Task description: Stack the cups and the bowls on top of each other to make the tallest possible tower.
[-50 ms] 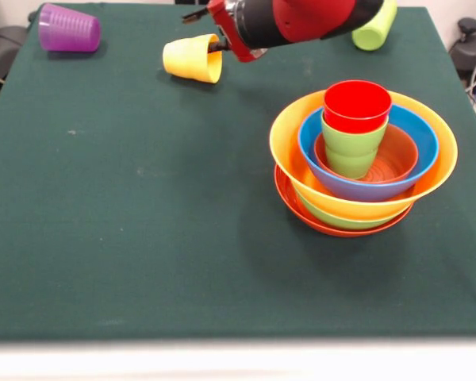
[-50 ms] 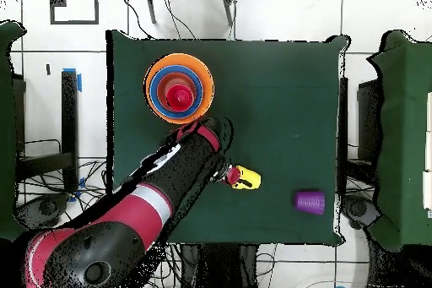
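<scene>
Robot gripper [image 1: 216, 45] meets a small yellow plastic cup [image 1: 192, 58] lying on its side on the green-covered table [image 1: 143, 238].
One of its jaws reaches into the cup's mouth, though whether they grip the rim cannot be told. Well away from the jaws stands the tower [image 1: 363, 159]: nested glossy bowls holding a light green cup [image 1: 352, 151] topped by a red cup [image 1: 357, 105]. A purple cup [image 1: 69, 28] lies apart.
</scene>
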`<state>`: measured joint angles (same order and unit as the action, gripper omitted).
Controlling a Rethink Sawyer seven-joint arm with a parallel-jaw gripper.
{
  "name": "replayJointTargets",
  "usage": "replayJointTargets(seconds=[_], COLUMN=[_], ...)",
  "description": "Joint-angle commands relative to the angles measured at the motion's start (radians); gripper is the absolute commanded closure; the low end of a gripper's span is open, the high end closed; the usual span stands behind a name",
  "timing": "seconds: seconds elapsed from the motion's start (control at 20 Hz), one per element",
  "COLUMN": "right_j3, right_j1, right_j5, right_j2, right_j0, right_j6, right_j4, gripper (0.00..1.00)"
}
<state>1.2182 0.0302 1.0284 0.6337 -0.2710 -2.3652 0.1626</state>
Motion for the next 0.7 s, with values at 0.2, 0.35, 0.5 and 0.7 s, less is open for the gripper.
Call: replayJointTargets(seconds=[0.2, 0.35, 0.5, 0.7], right_j3=[-0.037, -0.040, -0.034, -0.029], right_j1=[0.079, 0.081, 0.077, 0.071], right_j5=[-0.163, -0.178, -0.192, -0.189], right_j2=[-0.082, -0.085, -0.087, -0.091], right_j0=[0.054, 0.064, 0.068, 0.068], right_j6=[-0.049, -0.044, -0.037, -0.028], right_j4=[0.083, 0.093, 0.107, 0.113], gripper=[0.00, 0.00, 1.00, 1.00])
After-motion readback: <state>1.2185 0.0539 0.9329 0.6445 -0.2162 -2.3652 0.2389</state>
